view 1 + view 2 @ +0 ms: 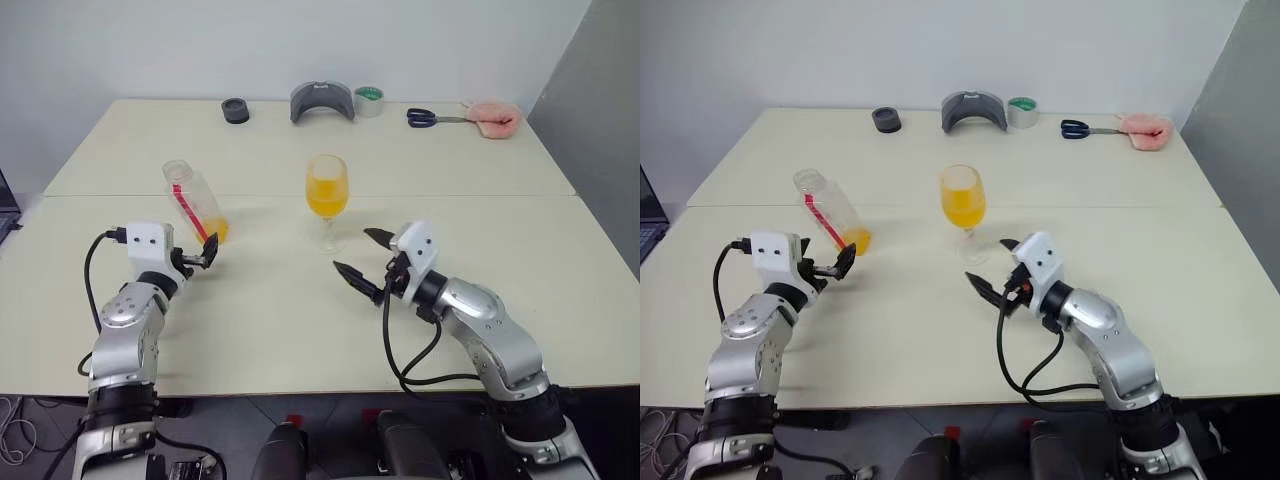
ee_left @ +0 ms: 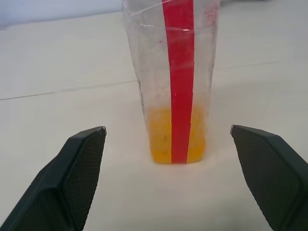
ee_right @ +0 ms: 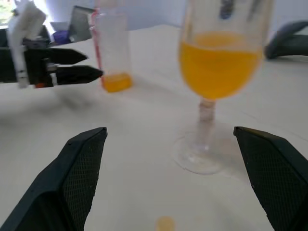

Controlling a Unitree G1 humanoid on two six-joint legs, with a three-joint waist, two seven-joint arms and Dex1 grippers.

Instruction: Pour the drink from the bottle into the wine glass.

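The bottle stands on the table with no cap on it, a red strip down its side and a little orange drink at its bottom. My left gripper is open just in front of the bottle, its fingers apart from it on either side. The wine glass stands at the table's middle, its bowl about half full of the orange drink. My right gripper is open close to the glass's foot, touching nothing.
Along the table's far edge lie a small black round thing, a grey curved piece, a roll of tape, scissors and a pink cloth. An orange drop lies on the table near my right gripper.
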